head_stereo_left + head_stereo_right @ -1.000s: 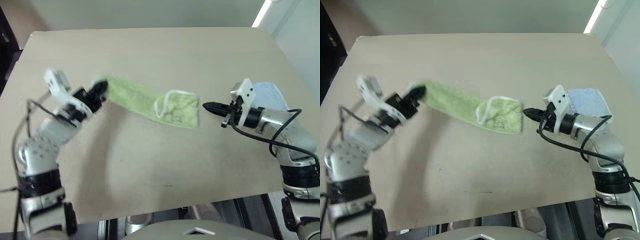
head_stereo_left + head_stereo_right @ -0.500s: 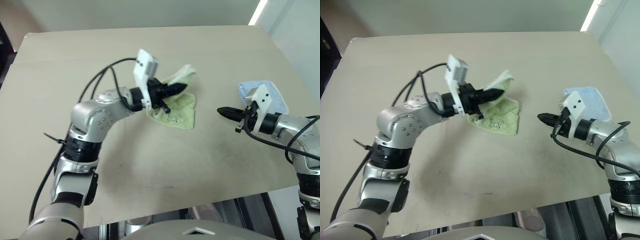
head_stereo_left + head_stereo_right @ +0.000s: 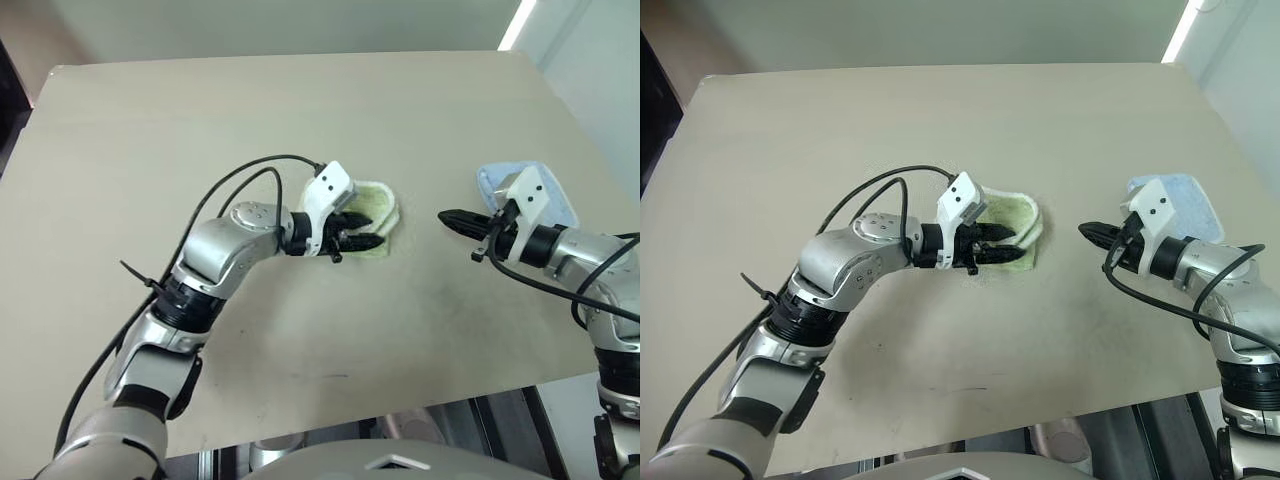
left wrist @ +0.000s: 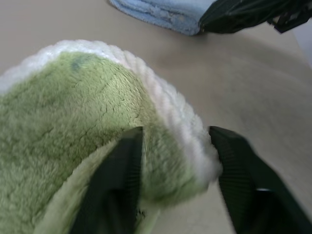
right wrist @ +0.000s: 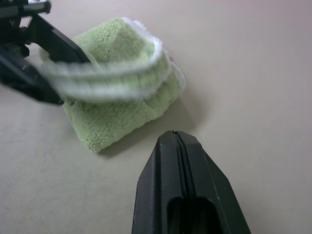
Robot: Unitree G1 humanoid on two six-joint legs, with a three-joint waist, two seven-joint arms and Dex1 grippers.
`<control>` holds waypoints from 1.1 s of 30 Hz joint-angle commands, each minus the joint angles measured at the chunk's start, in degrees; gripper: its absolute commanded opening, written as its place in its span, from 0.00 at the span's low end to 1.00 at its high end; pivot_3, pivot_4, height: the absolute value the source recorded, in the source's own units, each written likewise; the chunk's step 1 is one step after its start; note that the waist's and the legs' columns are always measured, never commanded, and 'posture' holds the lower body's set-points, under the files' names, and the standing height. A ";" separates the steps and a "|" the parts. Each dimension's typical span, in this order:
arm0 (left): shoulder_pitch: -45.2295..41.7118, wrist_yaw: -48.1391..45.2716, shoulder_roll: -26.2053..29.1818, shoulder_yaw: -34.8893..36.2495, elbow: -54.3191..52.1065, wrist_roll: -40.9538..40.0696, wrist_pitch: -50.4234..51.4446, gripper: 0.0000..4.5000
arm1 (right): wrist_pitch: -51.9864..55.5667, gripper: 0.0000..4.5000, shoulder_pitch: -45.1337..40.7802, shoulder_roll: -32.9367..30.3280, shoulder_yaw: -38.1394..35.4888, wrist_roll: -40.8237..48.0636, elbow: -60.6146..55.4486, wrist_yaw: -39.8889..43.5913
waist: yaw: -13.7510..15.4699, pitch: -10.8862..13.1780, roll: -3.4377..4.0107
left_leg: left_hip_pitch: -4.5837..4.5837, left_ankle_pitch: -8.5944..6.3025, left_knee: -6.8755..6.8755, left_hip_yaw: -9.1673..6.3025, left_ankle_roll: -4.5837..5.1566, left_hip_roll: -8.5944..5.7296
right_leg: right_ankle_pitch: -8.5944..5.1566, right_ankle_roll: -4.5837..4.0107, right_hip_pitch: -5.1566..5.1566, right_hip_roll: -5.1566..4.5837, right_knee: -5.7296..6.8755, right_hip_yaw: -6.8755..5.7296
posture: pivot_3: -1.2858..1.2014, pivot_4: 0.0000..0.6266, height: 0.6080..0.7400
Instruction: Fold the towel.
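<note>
The light green towel (image 3: 378,212) lies doubled over in a small bundle at the table's middle, its white stitched edge on top. My left gripper (image 3: 362,232) reaches in from the left, open. Its fingers (image 4: 117,175) stand apart on either side of the towel's (image 4: 73,107) upper fold. A short way to the right, my right gripper (image 3: 447,217) points at the towel (image 5: 117,107) from a hand's width off. It is shut (image 5: 176,141) with nothing in it.
A pale blue cloth (image 3: 1185,195) lies folded on the table behind my right wrist. The beige table (image 3: 300,100) stretches wide to the back and left. Its front edge is near my arms, and black cables loop over my left arm.
My left arm swung right and down, carrying the towel's left end over onto its right end, and its fingers opened. The right gripper stayed shut and drew back a little to the right.
</note>
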 commanded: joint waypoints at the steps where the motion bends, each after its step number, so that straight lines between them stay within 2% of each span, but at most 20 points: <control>1: 1.01 -0.62 -1.37 4.24 -3.14 -1.42 0.21 0.80 | -0.97 0.00 -1.92 0.07 -0.29 0.38 -0.86 -0.01 | 0.00 0.00 0.00 | 0.00 0.00 0.01 0.01 0.00 0.00 | 0.01 0.00 0.00 0.00 0.00 0.00 | 0.52 0.24 1.00; 3: 1.44 -0.61 -2.04 5.86 -3.63 -2.23 0.87 0.96 | -0.98 0.00 -2.33 0.15 -0.07 0.30 -0.64 0.05 | 0.00 0.00 0.00 | 0.00 0.00 0.05 0.01 0.00 0.01 | 0.04 0.01 0.00 0.01 0.01 0.00 | 0.52 0.24 1.00; 4: 1.55 -0.66 -2.26 6.24 -3.78 -2.20 1.10 0.99 | -0.98 0.00 -2.39 0.16 -0.04 0.29 -0.59 0.07 | 0.00 0.00 0.00 | 0.00 0.00 0.07 0.01 0.00 0.02 | 0.06 0.01 0.01 0.01 0.01 0.00 | 0.52 0.24 1.00; 8: 1.72 -0.77 -2.66 6.81 -4.11 -1.94 1.66 0.99 | -1.00 0.00 -2.46 0.17 0.00 0.28 -0.53 0.08 | 0.10 -0.01 0.02 | 0.00 -0.01 0.20 -0.01 0.01 0.03 | 0.09 0.02 0.07 0.01 0.01 -0.01 | 0.52 0.24 1.00; 10: 2.29 -0.66 -3.24 12.12 -5.04 -5.97 2.11 0.99 | -1.15 0.00 -3.96 0.99 0.35 0.31 -0.21 -0.45 | 0.07 -0.01 0.02 | 0.00 -0.02 0.28 -0.01 0.04 0.03 | 0.12 0.04 0.09 0.01 0.01 -0.01 | 0.52 0.24 1.00; 12: 0.97 2.34 -3.43 18.12 -1.66 -5.72 -0.56 0.99 | -0.47 0.00 -6.83 3.57 0.76 1.19 -0.71 -2.24 | -0.27 -0.01 0.02 | -0.01 -0.03 0.34 -0.02 0.06 0.06 | 0.19 0.04 0.08 0.01 0.02 0.00 | 0.52 0.24 1.00; 16: 0.74 2.36 -1.42 17.57 4.70 2.63 -8.81 0.79 | 0.67 0.00 -10.86 8.92 3.74 0.73 -0.88 -5.16 | -0.55 -0.05 0.09 | 0.11 0.02 0.40 -0.16 0.16 0.17 | 0.45 -0.11 0.07 0.07 0.02 0.04 | 0.52 0.24 1.00; 23: 1.06 0.59 -2.81 18.01 7.54 4.84 -12.74 0.22 | 0.53 0.00 -13.20 13.18 7.52 -1.15 0.61 -7.06 | 0.04 -0.05 0.09 | -0.07 0.05 0.37 -0.68 0.23 0.20 | 0.57 -0.26 -0.09 0.02 0.02 -0.04 | 0.52 0.24 1.00; 25: 2.45 -1.21 -2.96 16.93 7.42 5.28 -13.48 0.05 | -1.52 0.00 -14.44 15.78 10.42 -3.19 4.85 -7.55 | 0.03 -0.06 0.08 | -0.18 0.05 0.43 -0.74 0.23 0.16 | 0.57 -0.25 -0.16 -0.02 0.00 -0.05 | 0.52 0.24 1.00; 26: 2.97 -1.78 -3.11 16.41 7.52 5.49 -13.49 0.01 | -2.46 0.00 -14.82 16.78 11.66 -4.21 6.94 -7.59 | -0.02 -0.06 0.08 | -0.18 0.04 0.51 -0.75 0.24 0.17 | 0.58 -0.26 -0.16 -0.02 0.01 -0.04 | 0.52 0.24 1.00; 33: 5.64 -1.76 -3.94 10.36 11.03 11.60 -13.13 0.01 | -5.76 0.00 -14.38 18.68 17.01 -10.64 18.45 -6.97 | 0.10 -0.06 0.10 | -0.37 0.01 0.37 -1.12 0.29 0.19 | 0.62 -0.39 -0.37 -0.02 0.02 -0.03 | 0.52 0.24 1.00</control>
